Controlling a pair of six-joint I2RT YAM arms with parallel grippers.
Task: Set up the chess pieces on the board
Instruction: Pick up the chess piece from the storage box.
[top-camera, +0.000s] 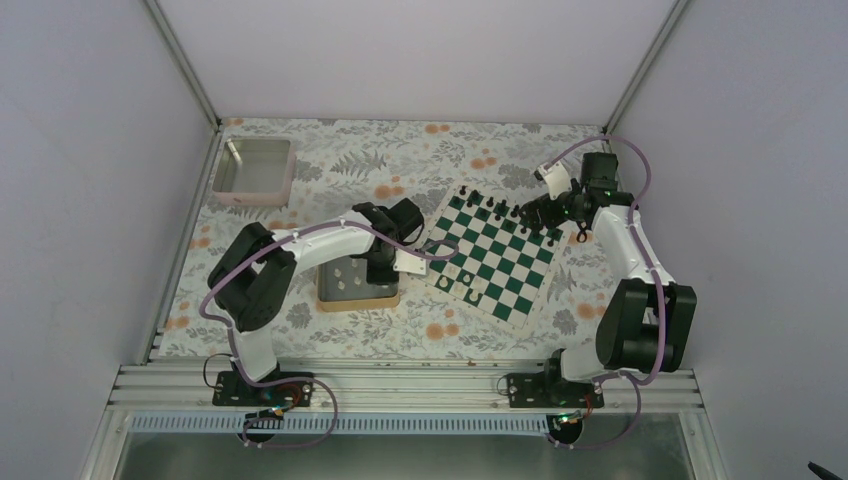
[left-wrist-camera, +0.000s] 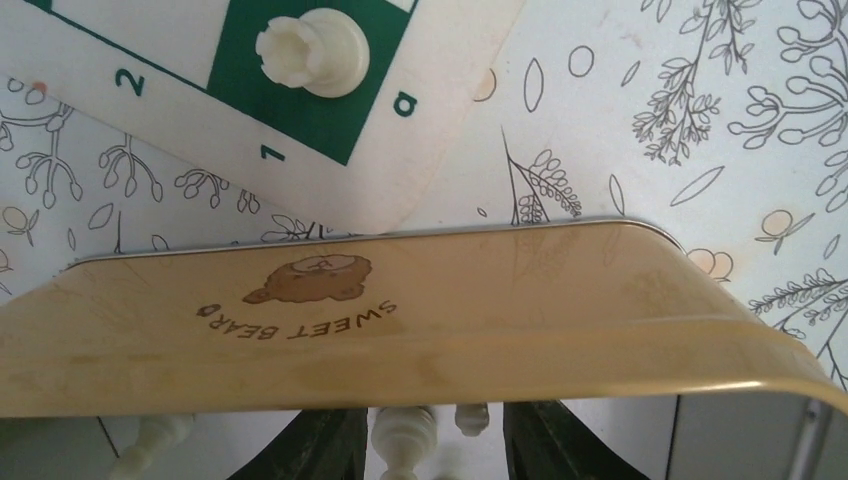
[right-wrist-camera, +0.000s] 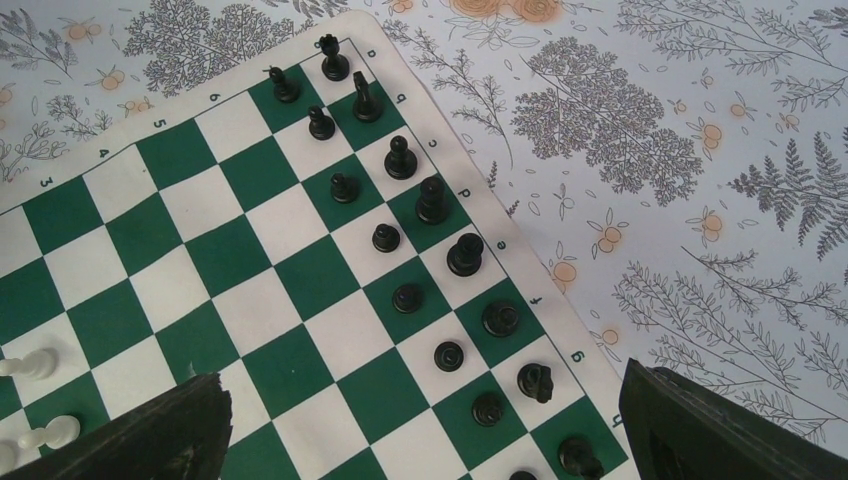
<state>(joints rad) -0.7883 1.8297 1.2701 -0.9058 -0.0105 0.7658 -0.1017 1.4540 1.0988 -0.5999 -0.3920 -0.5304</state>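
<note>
**Left claw** (left-wrist-camera: 432, 440): you see its fingers (left-wrist-camera: 320, 450) partly spread over the gold-rimmed tin (left-wrist-camera: 400, 320). A cream chess piece (left-wrist-camera: 405, 440) sits between them with a gap on one side. Whether either pad touches it is hard to tell from this low view.

**Right claw** (right-wrist-camera: 422, 380): spread wide and holding nothing, it hangs above the board (top-camera: 510, 265) on the side where the black pieces (right-wrist-camera: 430, 200) fill two rows.

**Board:** it lies flat on the floral cloth (top-camera: 330, 335), just beside the tin. A cream rook (left-wrist-camera: 308, 50) stands on the corner square nearest the tin. A few more cream pieces (top-camera: 455, 280) stand close to that corner.
</note>
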